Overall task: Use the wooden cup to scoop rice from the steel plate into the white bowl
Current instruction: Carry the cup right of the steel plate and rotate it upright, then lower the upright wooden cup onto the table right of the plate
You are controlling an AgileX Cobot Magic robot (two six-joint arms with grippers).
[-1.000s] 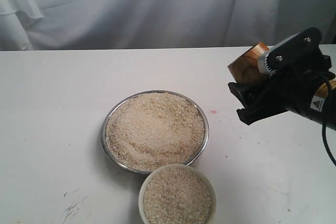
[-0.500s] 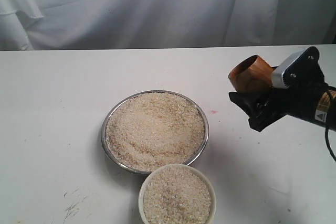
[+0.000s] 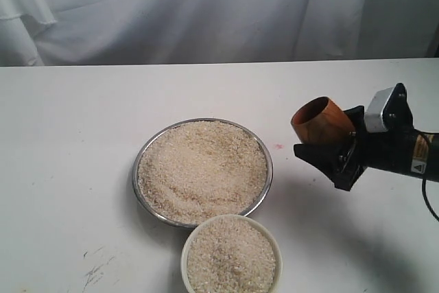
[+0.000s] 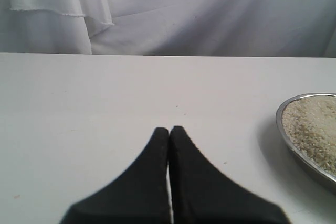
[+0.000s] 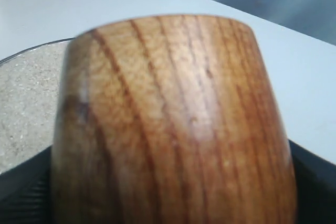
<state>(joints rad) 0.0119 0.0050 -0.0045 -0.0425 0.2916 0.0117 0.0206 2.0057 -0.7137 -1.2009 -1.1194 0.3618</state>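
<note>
This looks like a robot test room. A wide plain white table (image 3: pixel 62 169) stands before a hanging white cloth sheet (image 3: pixel 171 12) (wrinkled, like a bedsheet), and a black robot arm (image 3: pixel 401 157) reaches over it.

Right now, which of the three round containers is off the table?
The wooden cup: the right hand holds it tipped in the air, while the steel plate and white bowl rest on the table.

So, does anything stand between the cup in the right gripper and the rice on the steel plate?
Nothing visible does. The right gripper holds the wooden cup to the right of the steel plate, and only flat table lies between it and the rice.
</note>
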